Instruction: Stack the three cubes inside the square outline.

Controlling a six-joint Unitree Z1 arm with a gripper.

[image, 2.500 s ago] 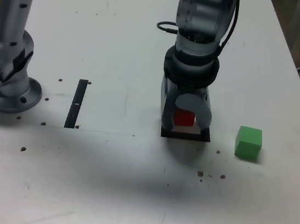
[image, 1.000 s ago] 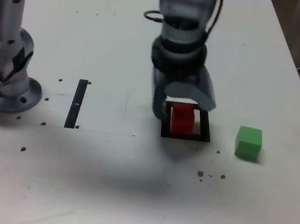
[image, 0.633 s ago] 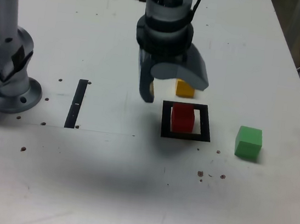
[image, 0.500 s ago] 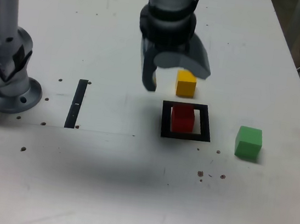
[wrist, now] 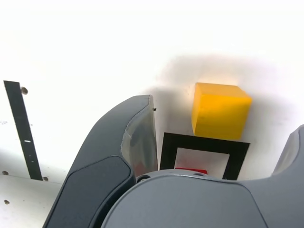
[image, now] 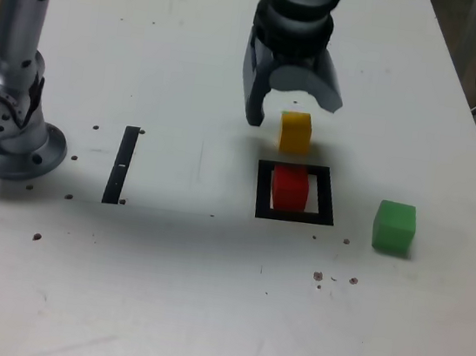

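Your gripper (image: pixel 293 108) hangs above the table with its jaws spread wide and nothing between them. The yellow cube (image: pixel 295 132) is the thing your coming move most likely turns on: it sits on the table just on the far side of the square outline (image: pixel 294 214), close to the frame's far edge but outside it. In the exterior view the jaws straddle a spot a touch farther back than the cube, so the cube lies just nearer the camera than the gap. The wrist view agrees: the yellow cube (wrist: pixel 220 110) shows ahead of the open fingers (wrist: pixel 137 137), roughly midway between them.

The red cube (image: pixel 289 188) already stands inside the outline, upright on the white centre. The green cube (image: pixel 394 226) rests well apart, out to the exterior view's right of the frame, nearer the camera than the yellow one.

A cube has no long axis to worry about, but its faces look roughly square to the frame, so you would want the jaws lined up with two opposite faces before you descend.
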